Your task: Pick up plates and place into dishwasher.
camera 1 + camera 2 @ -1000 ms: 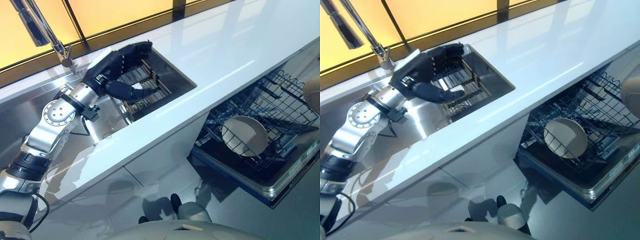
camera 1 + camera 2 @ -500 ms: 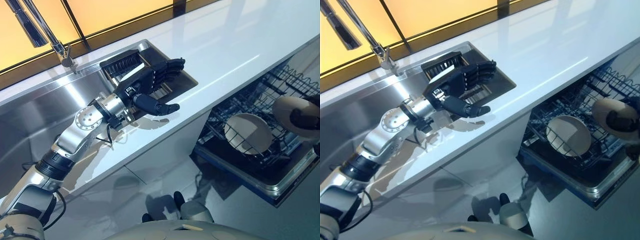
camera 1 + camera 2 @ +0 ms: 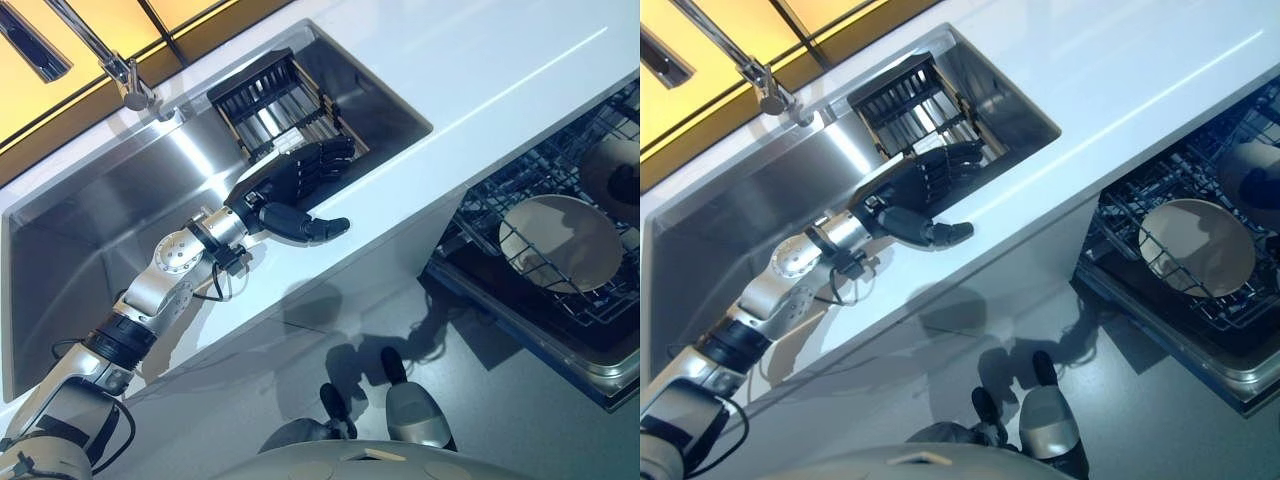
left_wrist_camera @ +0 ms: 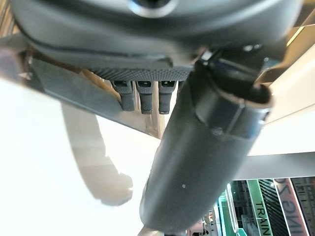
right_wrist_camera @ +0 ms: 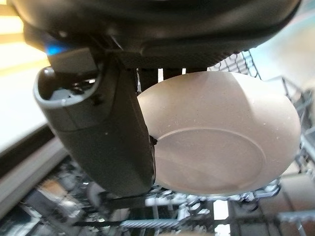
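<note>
Table point(image 3: 500, 60): long white top, with a steel sink point(image 3: 90, 230) sunk into it toward the robot's left end. A tap point(image 3: 110, 55) stands at the sink's far rim. A dark slatted rack point(image 3: 285, 105) sits in the sink's right-hand part, against its far right corner.

Dishwasher point(image 3: 600, 350): open below the table's front edge, at the robot's right. Its dark wire basket point(image 3: 520, 180) is drawn out.

Plate in the basket point(image 3: 560, 243): beige, round, standing tilted on edge among the wires, near the basket's middle.

Second plate point(image 5: 219, 132): beige, same kind, in the right hand's grasp. In the right wrist view the thumb point(image 5: 106, 135) lies across the plate's rim and the fingers sit behind it, so the hand is clamped on the plate. Basket wires show just past it. In the left eye view this plate point(image 3: 605, 165) is at the far right, above the basket's far side, with the right hand point(image 3: 628, 185) dark against it.

Left hand point(image 3: 285, 190): over the sink's front rim, just before the rack, holding nothing. Fingers point(image 3: 325, 160) held nearly straight, reaching toward the rack; thumb point(image 3: 310, 225) stretched out over the table's white strip between sink and front edge. Left wrist view shows the same: fingers loose, thumb extended, white table beneath.
</note>
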### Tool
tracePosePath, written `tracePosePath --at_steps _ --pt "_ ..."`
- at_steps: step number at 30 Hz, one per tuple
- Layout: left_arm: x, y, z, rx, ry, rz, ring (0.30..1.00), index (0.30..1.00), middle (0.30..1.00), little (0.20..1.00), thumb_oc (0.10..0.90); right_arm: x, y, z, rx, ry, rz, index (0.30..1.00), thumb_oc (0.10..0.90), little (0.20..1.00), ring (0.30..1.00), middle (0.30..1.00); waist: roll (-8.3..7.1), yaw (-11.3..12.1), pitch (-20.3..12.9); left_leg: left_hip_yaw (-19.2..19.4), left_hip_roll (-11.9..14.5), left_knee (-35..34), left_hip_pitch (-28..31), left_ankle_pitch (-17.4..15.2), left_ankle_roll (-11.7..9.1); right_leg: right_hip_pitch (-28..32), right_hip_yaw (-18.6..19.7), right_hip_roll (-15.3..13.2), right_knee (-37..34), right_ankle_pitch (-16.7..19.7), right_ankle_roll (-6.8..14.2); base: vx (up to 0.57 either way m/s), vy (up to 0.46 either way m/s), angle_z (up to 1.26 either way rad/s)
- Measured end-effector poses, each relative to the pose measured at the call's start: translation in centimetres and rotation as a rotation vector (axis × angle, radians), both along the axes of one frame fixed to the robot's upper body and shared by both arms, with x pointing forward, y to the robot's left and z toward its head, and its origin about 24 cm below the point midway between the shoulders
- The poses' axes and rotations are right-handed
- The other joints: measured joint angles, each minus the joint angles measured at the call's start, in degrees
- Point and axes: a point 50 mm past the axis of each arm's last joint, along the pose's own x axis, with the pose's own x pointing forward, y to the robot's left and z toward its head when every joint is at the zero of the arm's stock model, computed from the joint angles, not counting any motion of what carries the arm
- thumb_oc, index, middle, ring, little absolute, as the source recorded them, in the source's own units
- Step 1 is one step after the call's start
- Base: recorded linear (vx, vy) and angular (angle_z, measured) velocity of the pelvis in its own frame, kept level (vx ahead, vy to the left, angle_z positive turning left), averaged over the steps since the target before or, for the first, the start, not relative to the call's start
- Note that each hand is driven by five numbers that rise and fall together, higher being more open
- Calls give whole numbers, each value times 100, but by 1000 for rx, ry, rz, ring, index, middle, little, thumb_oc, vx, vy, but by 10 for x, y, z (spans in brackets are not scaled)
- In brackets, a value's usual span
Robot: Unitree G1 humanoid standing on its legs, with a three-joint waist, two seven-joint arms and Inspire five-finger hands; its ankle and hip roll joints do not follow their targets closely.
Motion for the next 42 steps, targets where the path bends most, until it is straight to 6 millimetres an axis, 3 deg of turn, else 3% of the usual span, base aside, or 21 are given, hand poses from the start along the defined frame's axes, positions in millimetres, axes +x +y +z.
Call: tracePosePath --at_steps 4,12,20,21,22,23,24,37,42 --pt "-4 -3 16 -27 -76 -30 900 900 900 900 800 2 -2 23 -34 -54 -37 300 100 200 300 300 145 9 308 -39 -68 1 -107 33 47 -100 2 -63 0 40 57 -41 18 3" --pt "-5 -1 41 -5 -166 -47 900 900 900 900 800 5 -2 46 -58 -98 -29 300 100 200 300 300 178 -29 540 -33 -172 2 -305 79 110 -296 -9 -172 0 106 141 -37 13 0" --pt "-4 -6 46 7 -179 -70 900 900 900 900 800 5 -3 50 -13 -101 -2 300 100 200 300 300 166 -39 582 -60 -204 1 -305 99 140 -279 -51 -211 1 121 161 -21 -17 2" --pt "-4 -7 46 9 -180 -72 900 900 900 900 800 4 -4 51 -6 -98 1 378 191 291 378 378 163 -42 583 -74 -204 1 -305 100 141 -277 -57 -210 1 122 159 -31 -21 3" --pt "-4 -7 47 10 -181 -73 900 900 900 900 800 4 -4 51 -5 -97 1 521 358 458 521 521 163 -43 583 -84 -204 1 -305 100 141 -275 -60 -211 1 123 159 -14 -7 3" --pt "-3 -9 48 12 -183 -78 900 900 900 900 800 4 -4 51 1 -99 2 676 539 639 676 676 163 -46 583 -95 -204 1 -305 100 142 -271 -70 -212 1 123 159 -13 -5 6" --pt "-3 -12 49 17 -188 -90 900 900 900 900 800 2 -6 51 15 -102 0 900 800 900 900 900 163 -50 584 -103 -204 1 -304 103 145 -262 -90 -213 1 123 159 -13 -6 5" --pt "0 -15 47 49 -146 -95 900 900 900 900 800 -1 -5 39 37 -71 20 900 800 900 900 900 83 -129 586 -102 -200 -2 -199 107 157 -150 -105 -204 9 130 156 -1 1 0" --pt "0 -16 45 48 -137 -98 900 900 900 900 800 -7 -7 28 35 -39 1 900 800 900 900 900 -62 -174 576 -78 -192 -20 -72 74 194 -58 19 -145 9 129 158 46 22 -8"
